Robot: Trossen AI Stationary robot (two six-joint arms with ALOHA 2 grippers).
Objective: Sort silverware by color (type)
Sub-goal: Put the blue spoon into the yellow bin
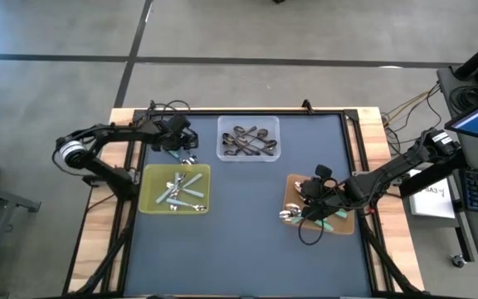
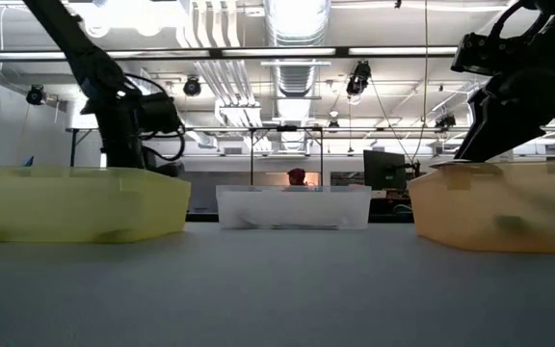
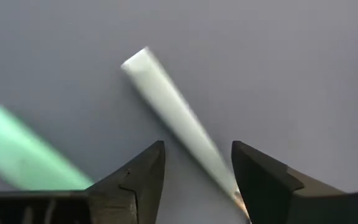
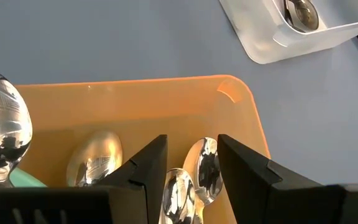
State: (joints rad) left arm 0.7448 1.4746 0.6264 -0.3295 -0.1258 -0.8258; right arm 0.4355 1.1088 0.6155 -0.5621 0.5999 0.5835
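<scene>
Overhead view of a dark blue table point(image 1: 247, 241) carrying three shallow trays. The clear tray point(image 1: 248, 139), at the far centre, holds the all-dark utensils point(image 1: 252, 143). The yellow tray point(image 1: 175, 188), on the left, holds pale-blue-handled pieces point(image 1: 177, 189). The orange-brown tray point(image 1: 319, 205), on the right, holds teal-green-handled spoons point(image 4: 199, 177) with shiny heads.

The left gripper point(image 3: 197, 171) is low over the bare table between the yellow and clear trays, jaws parted and empty. A pale-handled utensil point(image 3: 176, 115) lies flat on the table between its fingertips point(image 3: 151, 163), with a green-handled one point(image 3: 23, 152) just beside it.

The right gripper point(image 4: 191, 155) hangs over the orange-brown tray, jaws partly open above the spoon heads and gripping nothing.
</scene>
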